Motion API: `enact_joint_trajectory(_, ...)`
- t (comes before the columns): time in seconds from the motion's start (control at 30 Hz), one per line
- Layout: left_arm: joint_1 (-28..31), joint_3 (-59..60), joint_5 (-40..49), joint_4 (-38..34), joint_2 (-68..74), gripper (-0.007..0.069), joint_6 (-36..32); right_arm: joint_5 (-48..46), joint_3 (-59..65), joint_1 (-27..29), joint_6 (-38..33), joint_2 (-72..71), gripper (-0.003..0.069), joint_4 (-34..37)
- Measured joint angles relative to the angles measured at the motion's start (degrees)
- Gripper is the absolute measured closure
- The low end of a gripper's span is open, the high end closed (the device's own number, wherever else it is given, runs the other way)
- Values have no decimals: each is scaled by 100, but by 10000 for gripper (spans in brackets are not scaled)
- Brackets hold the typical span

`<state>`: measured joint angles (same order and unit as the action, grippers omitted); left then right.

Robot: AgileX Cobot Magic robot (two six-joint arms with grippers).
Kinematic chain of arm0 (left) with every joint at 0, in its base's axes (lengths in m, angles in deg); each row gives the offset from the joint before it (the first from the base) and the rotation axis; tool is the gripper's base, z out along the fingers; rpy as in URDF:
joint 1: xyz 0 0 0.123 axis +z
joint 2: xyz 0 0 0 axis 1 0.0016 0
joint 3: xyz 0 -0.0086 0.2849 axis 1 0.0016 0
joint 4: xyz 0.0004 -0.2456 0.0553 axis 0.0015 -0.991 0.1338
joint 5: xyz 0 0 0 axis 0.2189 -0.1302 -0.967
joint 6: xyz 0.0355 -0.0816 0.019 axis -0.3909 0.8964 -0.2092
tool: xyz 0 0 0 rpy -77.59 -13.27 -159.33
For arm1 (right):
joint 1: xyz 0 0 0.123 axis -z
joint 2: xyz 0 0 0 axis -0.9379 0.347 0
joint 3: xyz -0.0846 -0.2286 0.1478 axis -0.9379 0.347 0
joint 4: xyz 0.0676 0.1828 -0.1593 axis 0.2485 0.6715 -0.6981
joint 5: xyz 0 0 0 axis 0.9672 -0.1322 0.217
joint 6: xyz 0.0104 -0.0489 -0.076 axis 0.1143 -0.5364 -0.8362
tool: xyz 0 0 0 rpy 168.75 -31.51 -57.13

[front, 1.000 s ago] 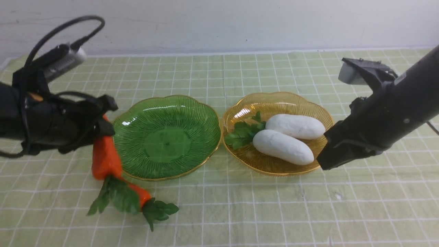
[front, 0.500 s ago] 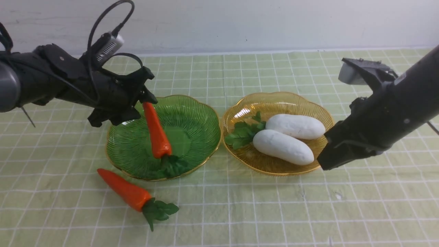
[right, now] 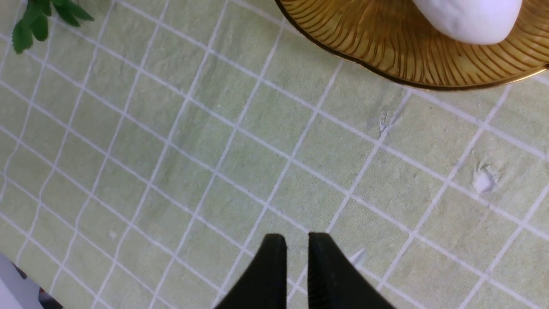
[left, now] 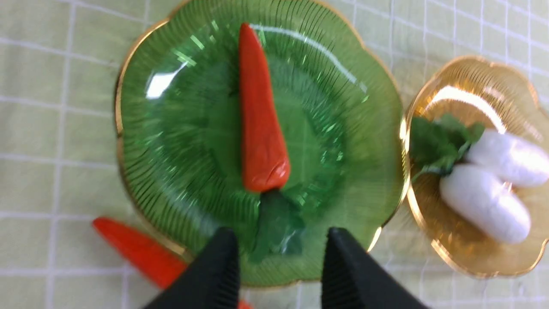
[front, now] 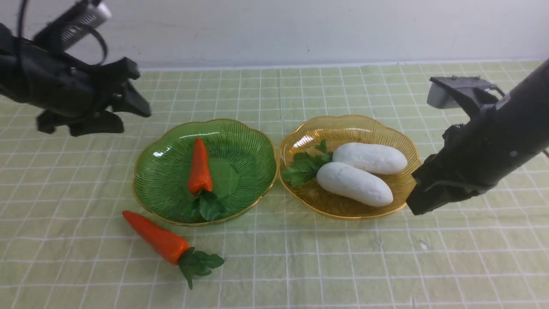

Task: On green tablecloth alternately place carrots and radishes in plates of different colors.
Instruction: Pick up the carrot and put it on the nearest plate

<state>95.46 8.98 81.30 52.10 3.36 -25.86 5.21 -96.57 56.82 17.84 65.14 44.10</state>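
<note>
My left tool [front: 128,115] hangs released and empty, raised off the bench on the far-left side of the green plate [front: 165,180]. Its fingers [left: 218,266] are spread wide in the left wrist view. One carrot [front: 200,165] lies in that plate, tip away from me and leaves toward the near rim. The other carrot [front: 156,238] lies on the green tablecloth [front: 343,262] just outside the plate's near-left rim, leaves pointing right. My right tool [front: 422,201] hovers high beside the near-right edge of the amber plate [front: 343,126]. Its fingers [right: 270,266] are pinched to a thin gap with nothing between them. Both radishes [front: 354,182] lie side by side in the amber plate, leaves toward the green plate. The two plates sit almost rim to rim.
</note>
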Motion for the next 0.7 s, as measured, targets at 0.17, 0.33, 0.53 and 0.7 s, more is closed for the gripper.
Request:
enact_joint_trajectory(0.17, -39, 697, 620, 878, -711, 614, 548, 0, 0, 0, 0, 0, 593, -6)
enact_joint_trajectory(0.33, -50, 1892, 127, 1180, -829, 628, 1461, 0, 0, 0, 0, 0, 593, -1)
enact_joint_trajectory(0.53, -244, 2824, -1129, 879, -475, 506, 2066, -2, 0, 0, 0, 0, 593, -1)
enact_joint_trajectory(0.7, -564, 2843, -1942, 299, -161, 342, 2072, -2, 0, 0, 0, 0, 593, -1)
